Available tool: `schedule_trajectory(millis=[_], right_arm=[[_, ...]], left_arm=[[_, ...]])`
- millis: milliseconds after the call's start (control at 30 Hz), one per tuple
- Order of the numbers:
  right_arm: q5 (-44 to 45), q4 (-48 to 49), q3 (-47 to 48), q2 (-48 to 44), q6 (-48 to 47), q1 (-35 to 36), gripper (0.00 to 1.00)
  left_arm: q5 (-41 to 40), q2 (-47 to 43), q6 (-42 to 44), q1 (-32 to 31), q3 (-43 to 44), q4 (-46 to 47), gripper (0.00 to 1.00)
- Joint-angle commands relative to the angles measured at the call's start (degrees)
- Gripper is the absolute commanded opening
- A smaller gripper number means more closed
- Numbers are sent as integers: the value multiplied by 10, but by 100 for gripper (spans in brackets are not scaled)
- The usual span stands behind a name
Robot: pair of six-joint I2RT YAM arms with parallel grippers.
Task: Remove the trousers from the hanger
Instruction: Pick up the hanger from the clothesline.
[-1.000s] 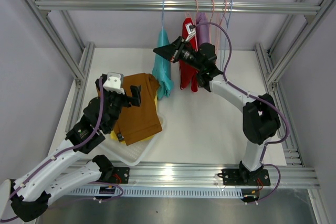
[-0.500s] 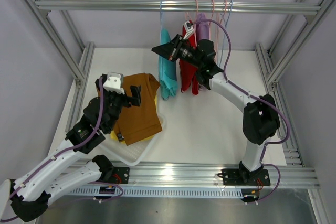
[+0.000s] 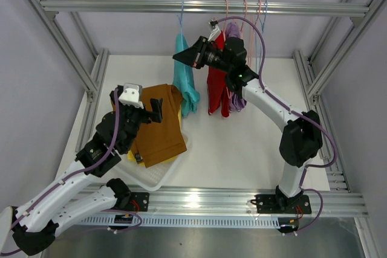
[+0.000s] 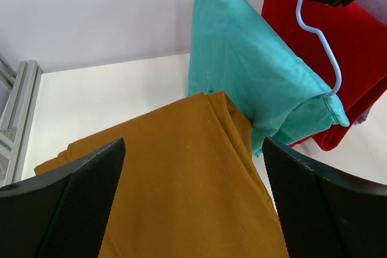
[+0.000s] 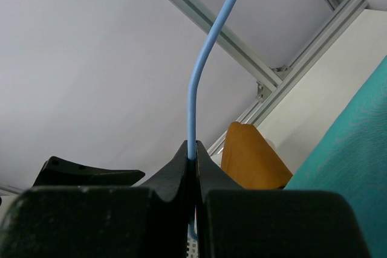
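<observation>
The teal trousers (image 3: 183, 80) hang on a blue wire hanger (image 3: 181, 19) hooked over the top rail (image 3: 121, 6). My right gripper (image 3: 178, 57) is shut on that hanger's side wire; in the right wrist view the blue hanger (image 5: 199, 77) rises out of the right gripper (image 5: 195, 158). Red trousers (image 3: 216, 86) and lilac trousers (image 3: 236, 98) hang just to the right. Brown trousers (image 3: 160, 125) lie folded on yellow trousers (image 3: 130, 156). My left gripper (image 3: 151, 110) hovers open over the brown trousers (image 4: 181, 185), with the teal trousers (image 4: 254, 77) beyond.
A white tray (image 3: 151, 179) at the front left holds the folded pile. Several bare pink and blue hangers (image 3: 254, 16) hang at the right of the rail. Aluminium frame posts (image 3: 97, 77) line both table sides.
My right gripper stayed shut on the blue hanger's side wire and barely moved. The left arm stayed still.
</observation>
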Motion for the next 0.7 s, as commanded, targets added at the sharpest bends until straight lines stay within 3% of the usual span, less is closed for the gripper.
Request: schedule_trajectory(millis=[0, 667], right_arm=[[42, 107, 67, -69, -1, -17, 0], [29, 93, 113, -95, 11, -59, 0]], left_arm=[[4, -4, 6, 4, 4, 13, 99], [0, 4, 9, 4, 3, 13, 100]])
